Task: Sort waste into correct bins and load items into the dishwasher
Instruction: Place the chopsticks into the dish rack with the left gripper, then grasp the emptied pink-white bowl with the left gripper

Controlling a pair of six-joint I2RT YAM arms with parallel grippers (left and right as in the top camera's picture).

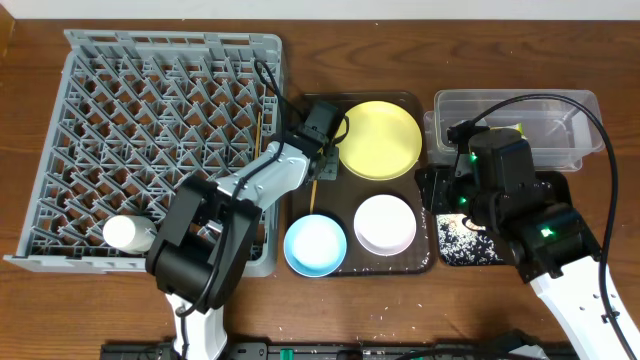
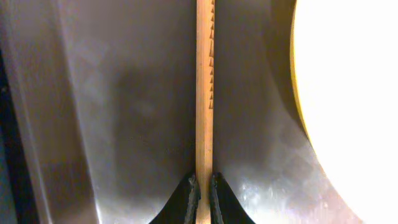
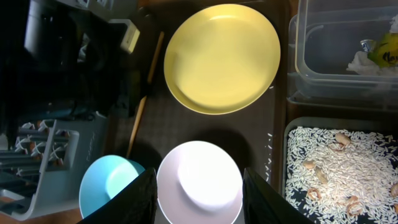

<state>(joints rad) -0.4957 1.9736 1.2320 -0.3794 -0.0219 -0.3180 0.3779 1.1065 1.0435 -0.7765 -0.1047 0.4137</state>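
Note:
My left gripper (image 1: 321,168) is low over the dark-brown serving tray (image 1: 345,268), shut on one wooden chopstick (image 2: 204,93) that lies along the tray; its tips (image 2: 204,190) pinch it beside the yellow plate (image 1: 380,140). The chopstick also shows in the right wrist view (image 3: 147,87). A second chopstick (image 1: 259,128) stands in the grey dish rack (image 1: 150,140), with the white cup (image 1: 130,234). My right gripper (image 3: 202,190) is open and empty, tilted toward the white bowl (image 3: 199,180), with the light-blue bowl (image 3: 109,186) to its left.
The clear tub (image 3: 336,68) at the right holds the green wrapper (image 3: 387,48) and crumpled paper (image 3: 364,62). The black tray (image 3: 292,134) in front of it holds rice grains and crumbs. The right arm (image 1: 520,200) hangs over both bins.

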